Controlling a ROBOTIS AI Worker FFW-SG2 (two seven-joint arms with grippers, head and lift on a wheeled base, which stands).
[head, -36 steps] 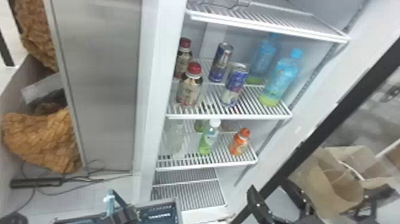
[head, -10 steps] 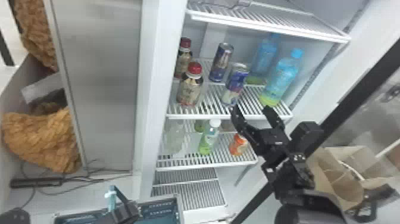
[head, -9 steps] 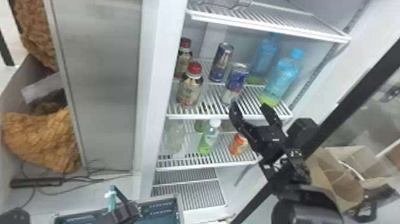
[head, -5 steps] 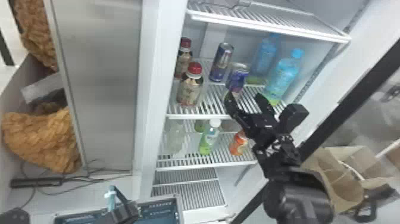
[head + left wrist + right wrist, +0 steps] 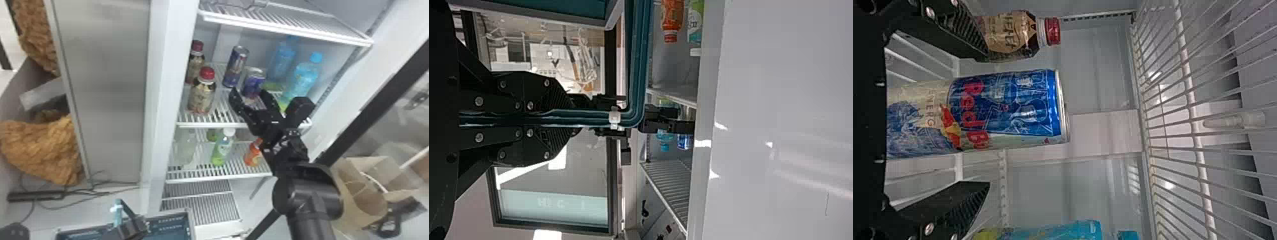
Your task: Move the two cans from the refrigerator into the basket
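Released right hand [image 5: 249, 92] around the nearer can [image 5: 253, 79]; both cans in the refrigerator [image 5: 166, 95]

The refrigerator holds drinks on white wire shelves; in the head view, the basket [image 5: 188, 223] sits outside it, at 7 o'clock from the nearer can; the left hand [image 5: 129, 225] is clenched on the basket's teal edge. The right hand's fingers stand apart, one on either side of the nearer can, with gaps showing in the right wrist view.

Clock positions are from that can: blue bottles [image 5: 303, 76] at 2 and 3; red-capped bottles [image 5: 202, 95] near 9; on the shelf below, a green bottle [image 5: 223, 146] at 7 and an orange one [image 5: 253, 154] at 6; the farther can [image 5: 236, 65] stands upright at 10, on the same shelf.
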